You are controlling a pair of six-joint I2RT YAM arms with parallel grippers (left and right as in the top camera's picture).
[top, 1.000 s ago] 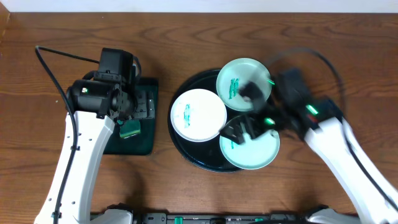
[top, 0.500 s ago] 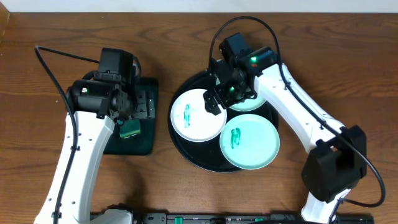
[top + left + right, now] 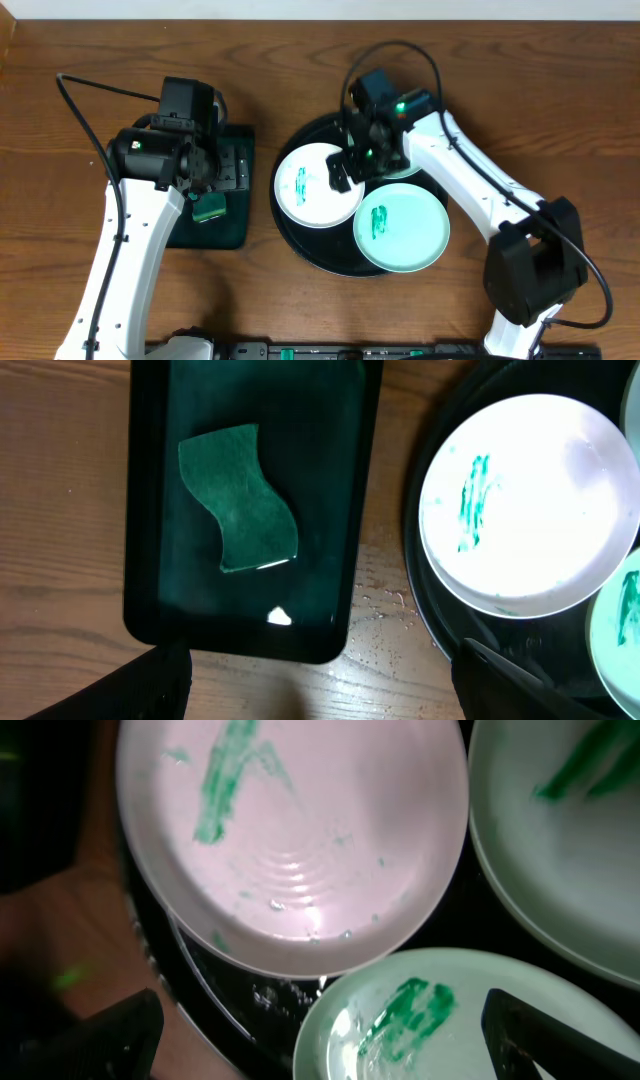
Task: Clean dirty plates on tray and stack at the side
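Right arm (image 3: 470, 182) lowered over the white plate (image 3: 310, 192), jaws released (left arm (image 3: 125, 235) likewise): pickup looks next.

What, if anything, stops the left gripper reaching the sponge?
Probably nothing, so yes: the sponge lies bare in the green tray, close by the open left gripper, with nothing on it.

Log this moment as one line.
plates: three on black tray, all smeared, none stacked | left jaws: open, empty, over green tray holding sponge | right jaws: open, empty, over white plate
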